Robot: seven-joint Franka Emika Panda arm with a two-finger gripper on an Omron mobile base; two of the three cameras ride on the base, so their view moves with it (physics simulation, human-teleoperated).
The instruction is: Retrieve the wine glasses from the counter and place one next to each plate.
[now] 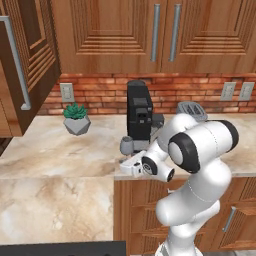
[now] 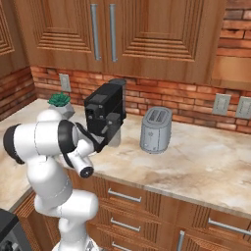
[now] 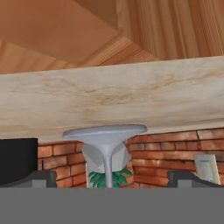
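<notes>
One glass [image 1: 127, 145] on your counter [image 1: 60, 150], one coffee machine [image 1: 139, 116], one toaster [image 2: 156, 130]. Arm folded low; gripper [image 3: 107, 177] inverted, fingers spread wide either side of the stem.

Coffee machine [image 1: 139, 116]: tall and black, standing near the brick wall.
Toaster [image 2: 156, 130]: silver-grey, two slots on top, to the right of the coffee machine and a little apart from it.
Plant [image 1: 76, 119]: small, green and spiky, in a grey pot with flat sides, to the left of the coffee machine.
Wall outlets [image 2: 221, 104]: pale plates on the red bricks.
Upper cabinets [image 1: 165, 35]: brown wood doors with long grey handles.
Drawers [image 2: 122, 196]: brown wood with grey handles, low down.
</notes>
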